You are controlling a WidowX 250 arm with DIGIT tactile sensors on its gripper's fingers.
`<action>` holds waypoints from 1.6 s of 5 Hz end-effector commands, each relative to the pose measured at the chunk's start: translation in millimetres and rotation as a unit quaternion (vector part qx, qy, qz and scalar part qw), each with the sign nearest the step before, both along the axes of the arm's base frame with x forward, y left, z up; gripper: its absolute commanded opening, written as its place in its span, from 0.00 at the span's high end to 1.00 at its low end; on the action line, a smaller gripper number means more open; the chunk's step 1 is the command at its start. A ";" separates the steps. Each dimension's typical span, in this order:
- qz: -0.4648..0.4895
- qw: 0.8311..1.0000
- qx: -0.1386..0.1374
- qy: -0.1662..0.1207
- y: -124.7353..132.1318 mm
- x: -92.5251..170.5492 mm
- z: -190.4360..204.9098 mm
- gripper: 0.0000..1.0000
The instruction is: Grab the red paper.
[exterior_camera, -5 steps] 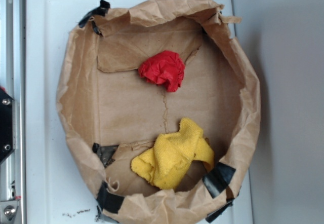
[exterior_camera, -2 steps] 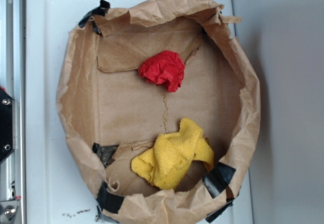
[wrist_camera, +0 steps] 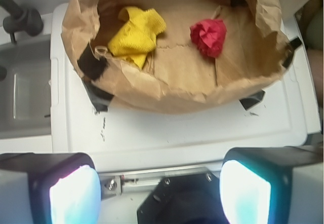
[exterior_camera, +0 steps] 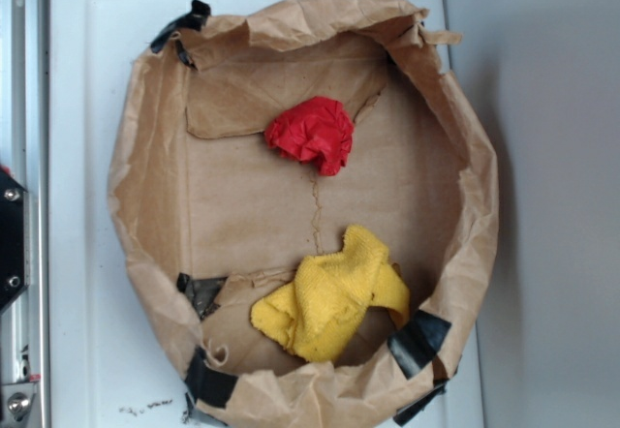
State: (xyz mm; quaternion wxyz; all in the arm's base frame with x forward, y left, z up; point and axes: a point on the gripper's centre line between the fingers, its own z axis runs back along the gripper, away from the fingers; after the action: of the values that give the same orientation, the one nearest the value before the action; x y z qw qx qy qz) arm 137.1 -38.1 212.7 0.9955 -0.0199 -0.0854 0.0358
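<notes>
Seen from above and from the wrist camera. Pincer point(wrist_camera: 159, 183) spread wide, holding nothing, pads point(wrist_camera: 75, 193) glowing pale at the bottom corners of the wrist view, with a broad gap between them. Parked outside the brown paper bag point(wrist_camera: 172, 89), back over the edge of the white surface point(wrist_camera: 202, 133), well apart from everything inside the bag.

Ahead of the pincer and slightly to its right side in the wrist view, the red paper point(wrist_camera: 208, 36): a crumpled bright wad lying loose on the bag's flat floor, untouched. Ahead and to the other side, a fuzzy yellow cloth point(wrist_camera: 136, 31), apart from the wad, not overlapping it. In the overhead view, the red paper point(exterior_camera: 312, 134) near the middle of the bag, no arm over it.

Judged from this: nothing of the grab done yet. Left to do: travel forward over the bag's near wall, descend onto the wad, close, lift.
</notes>
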 end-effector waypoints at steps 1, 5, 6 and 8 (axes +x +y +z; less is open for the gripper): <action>0.037 0.999 -0.010 0.004 20.1 68.9 -7.1 0.00; 0.188 0.982 -0.018 0.011 35.0 113.5 -27.0 0.00; 0.188 0.982 -0.018 0.011 35.0 113.5 -27.0 0.00; 0.314 0.949 -0.016 -0.027 53.2 128.4 -73.4 0.00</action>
State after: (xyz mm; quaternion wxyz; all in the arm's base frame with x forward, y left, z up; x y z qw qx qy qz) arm 265.2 4.7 128.8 0.9377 -0.0032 -0.0942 0.3344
